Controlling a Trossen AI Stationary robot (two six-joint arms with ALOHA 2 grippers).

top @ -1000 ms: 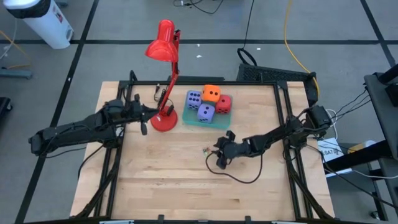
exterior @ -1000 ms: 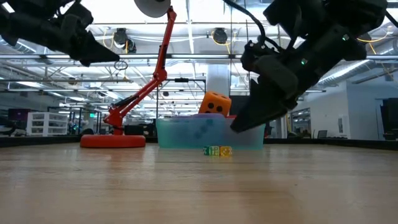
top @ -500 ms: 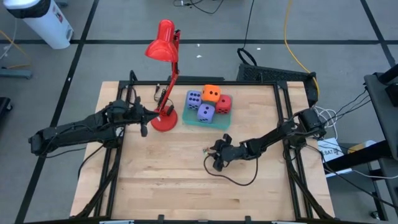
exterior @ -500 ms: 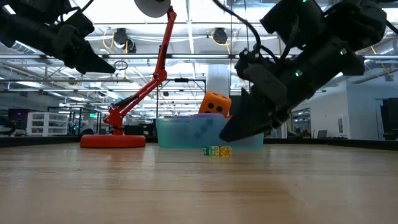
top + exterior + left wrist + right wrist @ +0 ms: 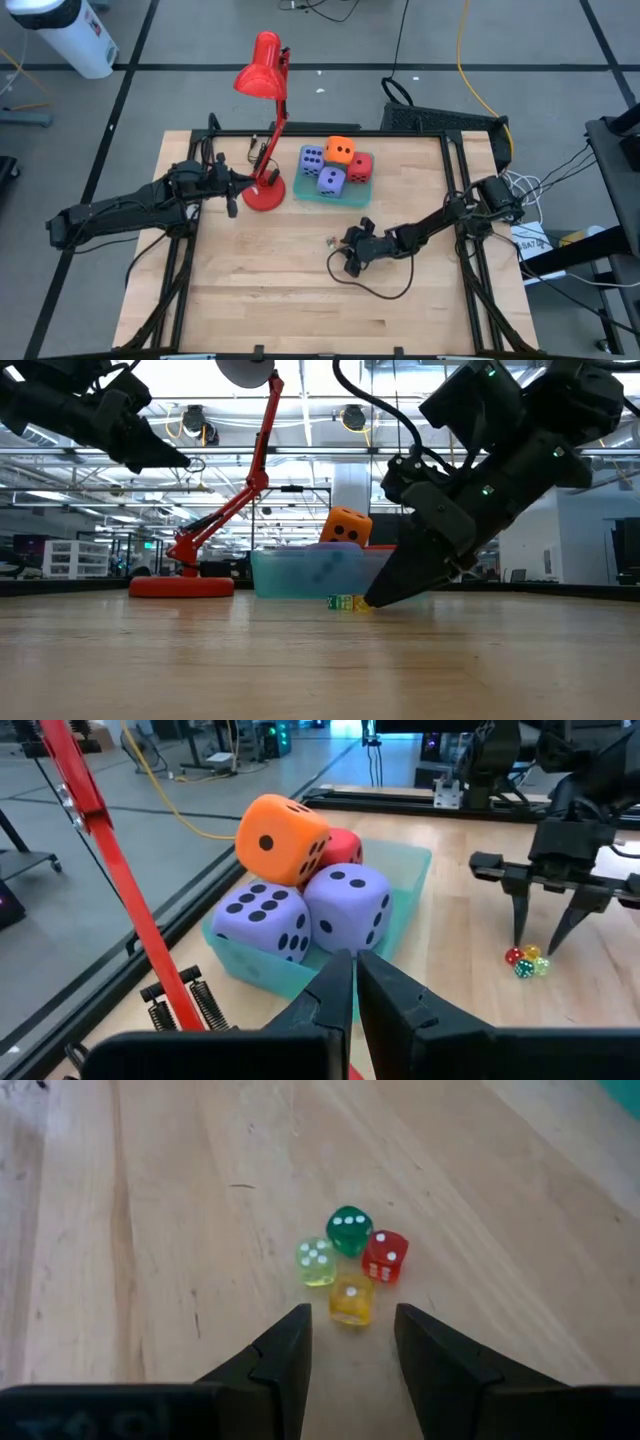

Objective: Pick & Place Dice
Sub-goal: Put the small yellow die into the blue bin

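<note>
Right tool [image 5: 348, 1342] hovers with fingers parted just short of four small translucent dice [image 5: 350, 1263] clustered on the desk [image 5: 250, 280]; taking only the nearest yellow one looks wisest. Beyond, four big foam dice [image 5: 333, 165] sit piled in the teal tray [image 5: 405, 880], while the left tool [image 5: 353, 985] waits by the lamp base, closed, empty.

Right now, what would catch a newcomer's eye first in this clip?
Probably the red lamp leaning over the table's far edge, and beside it the teal tray piled with four big dice, orange on top. Next, the right gripper, open just above four tiny dice clustered mid-table. The left gripper is shut, hovering by the lamp base.
</note>
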